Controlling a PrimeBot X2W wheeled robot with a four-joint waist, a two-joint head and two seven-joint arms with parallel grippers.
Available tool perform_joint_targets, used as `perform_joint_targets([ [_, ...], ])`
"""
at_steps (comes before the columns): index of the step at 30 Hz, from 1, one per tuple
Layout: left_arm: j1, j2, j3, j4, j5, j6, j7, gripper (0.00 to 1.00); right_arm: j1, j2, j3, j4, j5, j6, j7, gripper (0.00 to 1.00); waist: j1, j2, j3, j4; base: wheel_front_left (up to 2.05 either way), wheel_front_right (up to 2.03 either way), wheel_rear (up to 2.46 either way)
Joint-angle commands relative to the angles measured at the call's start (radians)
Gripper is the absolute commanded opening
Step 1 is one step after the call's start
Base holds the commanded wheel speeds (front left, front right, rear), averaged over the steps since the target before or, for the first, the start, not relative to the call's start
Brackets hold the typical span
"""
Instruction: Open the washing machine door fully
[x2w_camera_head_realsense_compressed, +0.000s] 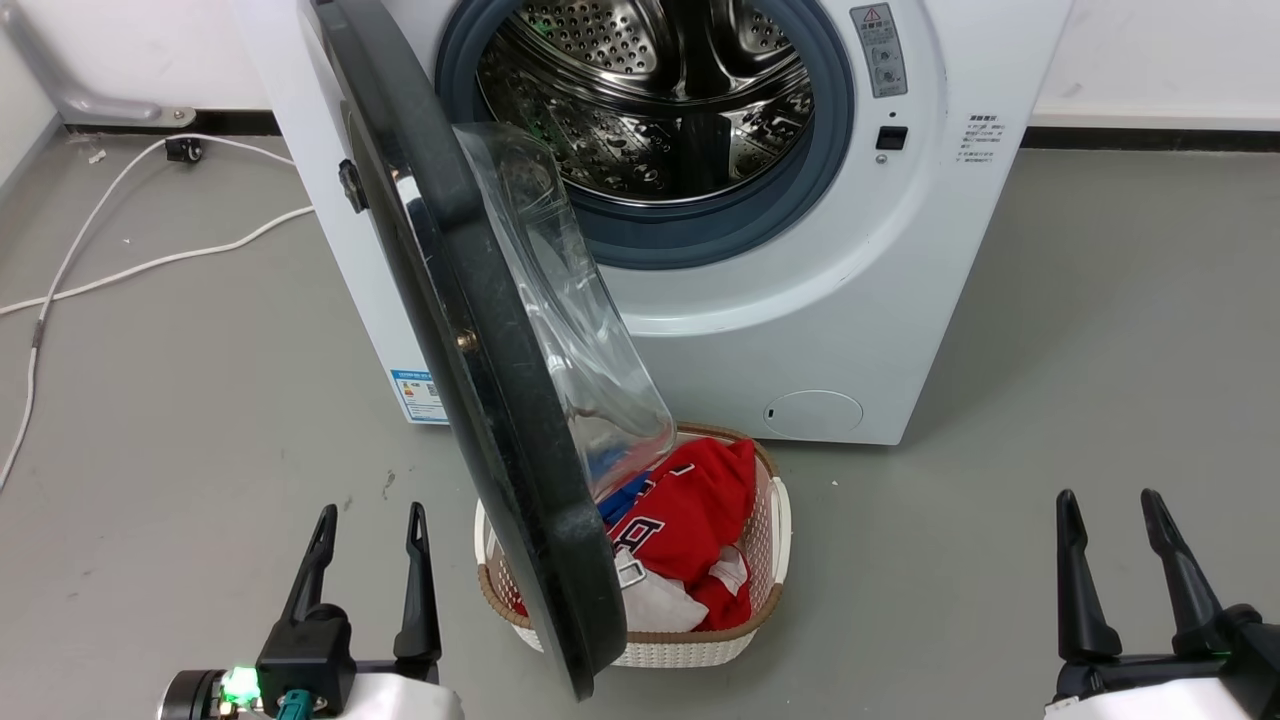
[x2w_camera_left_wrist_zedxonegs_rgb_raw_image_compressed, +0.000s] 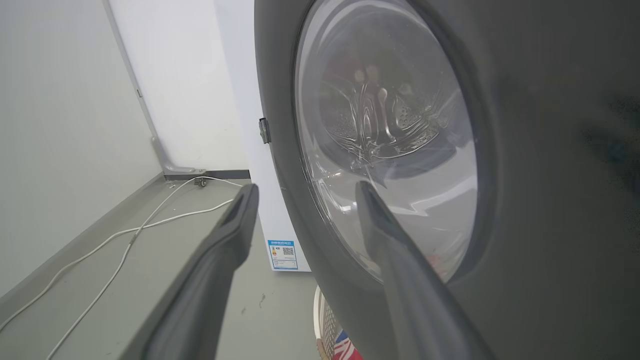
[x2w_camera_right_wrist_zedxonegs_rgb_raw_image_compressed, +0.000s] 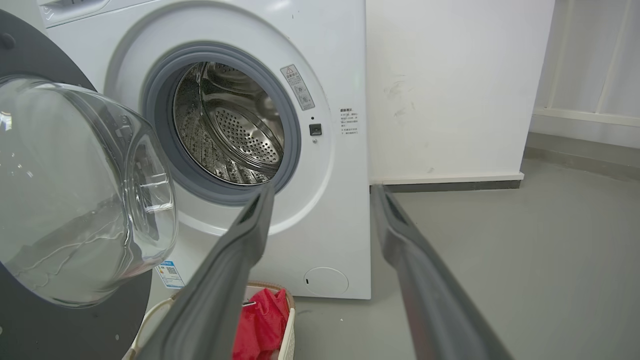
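**A:** Which step is this?

**B:** Mid-swing, I'd say. The left gripper (x2w_camera_head_realsense_compressed: 371, 510) is spread and empty, low and just left of the door. The right gripper (x2w_camera_head_realsense_compressed: 1107, 495) is spread wide and empty, well off to the right. Neither touches anything.

**A:** And the door?

**B:** The door (x2w_camera_head_realsense_compressed: 505, 420) hangs on its left hinge, roughly square to the machine (x2w_camera_head_realsense_compressed: 800, 320) front. Its glass bulge faces right and its free edge points toward you, over the basket (x2w_camera_head_realsense_compressed: 780, 520).

**A:** Next move?

**B:** You probably push it on leftward. Your right gripper is on the inner side, so bring it across to the black rim, not the glass. Your left gripper looks to be in the swing path, so back it off first.

**A:** How much room?

**B:** There's open floor (x2w_camera_head_realsense_compressed: 200, 420) left of the door, and the cable (x2w_camera_head_realsense_compressed: 100, 270) lies farther back. I can't tell whether the door's edge touches the basket. The drum (x2w_camera_head_realsense_compressed: 650, 110) is open behind.
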Motion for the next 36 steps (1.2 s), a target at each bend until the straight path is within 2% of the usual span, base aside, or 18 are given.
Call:
perform_joint_targets([
  [1,0.010,0.001,0.003,-0.001,-0.003,-0.002,-0.003,1.00,0.015,0.004,0.005,0.007,0.010,0.000,-0.002,1.00,0.0000,0.0000,0.001,0.000,0.00,0.00,0.00],
  [7,0.010,-0.001,0.007,-0.002,-0.012,-0.001,-0.003,1.00,0.014,0.004,0.011,0.016,0.012,0.000,-0.002,1.00,0.0000,0.0000,0.003,0.000,0.00,0.00,0.00],
  [8,0.010,-0.001,0.007,-0.003,-0.013,-0.002,-0.003,0.87,0.014,0.004,0.012,0.017,0.010,0.000,-0.002,1.00,0.0000,0.0000,0.003,0.000,0.00,0.00,0.00],
  [9,0.010,-0.002,0.007,-0.002,-0.013,-0.002,-0.003,0.35,0.014,0.004,0.013,0.018,0.008,0.000,-0.002,1.00,0.0000,0.0000,0.003,0.001,0.00,0.00,0.00],
  [10,0.010,-0.002,0.009,-0.003,-0.013,0.001,-0.003,0.04,0.014,0.004,0.014,0.018,0.007,0.000,-0.002,1.00,0.0000,0.0000,0.002,0.001,0.00,0.00,0.00],
  [11,0.009,-0.002,0.011,-0.002,-0.014,0.003,-0.003,0.00,0.014,0.004,0.015,0.020,0.006,0.000,-0.002,1.00,0.0000,0.0000,0.002,0.001,0.00,0.00,0.00],
  [18,-0.027,0.009,0.052,-0.060,-0.003,0.025,-0.003,0.00,0.020,0.004,0.018,0.018,0.000,0.000,-0.002,1.00,0.0000,0.0000,-0.006,0.000,0.00,0.00,0.00],
  [25,-0.094,0.046,0.060,-0.236,0.034,0.031,-0.003,0.00,0.020,0.004,0.019,0.016,0.000,0.000,-0.002,1.00,0.0000,0.0000,-0.014,-0.001,0.00,0.00,0.00],
  [31,-0.150,0.073,0.007,-0.384,0.071,0.031,-0.003,0.00,0.022,0.004,0.019,0.020,0.004,0.000,-0.002,1.00,0.0000,0.0000,-0.021,-0.004,0.00,0.00,0.00],
  [36,-0.185,0.085,-0.079,-0.465,0.096,0.011,-0.003,0.00,0.024,0.004,0.022,0.020,0.003,0.000,-0.002,1.00,0.0000,0.0000,-0.025,-0.008,0.00,0.00,0.00],
])
